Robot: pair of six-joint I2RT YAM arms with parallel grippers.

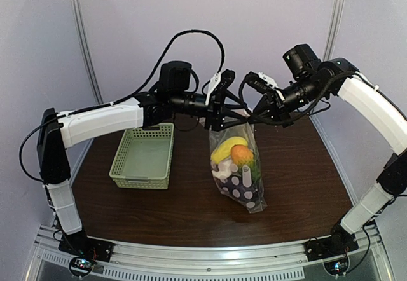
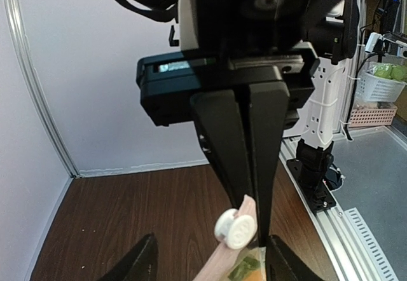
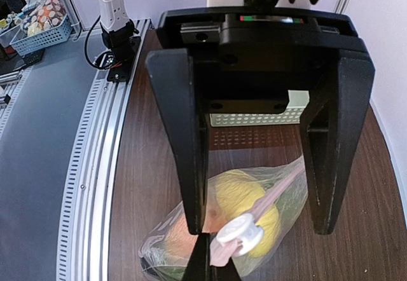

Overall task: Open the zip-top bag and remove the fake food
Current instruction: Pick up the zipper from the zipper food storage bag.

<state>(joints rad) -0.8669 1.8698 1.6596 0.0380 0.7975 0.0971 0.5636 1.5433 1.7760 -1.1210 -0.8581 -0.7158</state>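
Clear zip-top bag (image 1: 245, 189) of fake food (image 1: 232, 152) hangs over the worktop (image 1: 305, 179), zip strip (image 3: 280, 182) clenched in my right pincer; my left pincer gapes around it.

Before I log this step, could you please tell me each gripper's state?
Left gripper: open.
Right gripper: shut on the zip-top bag, at its zip strip.

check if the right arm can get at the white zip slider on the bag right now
No. The left gripper is open with the zip slider between its fingers and nothing blocking it; the right gripper, shut on the zip strip, holds the zip-top bag up.
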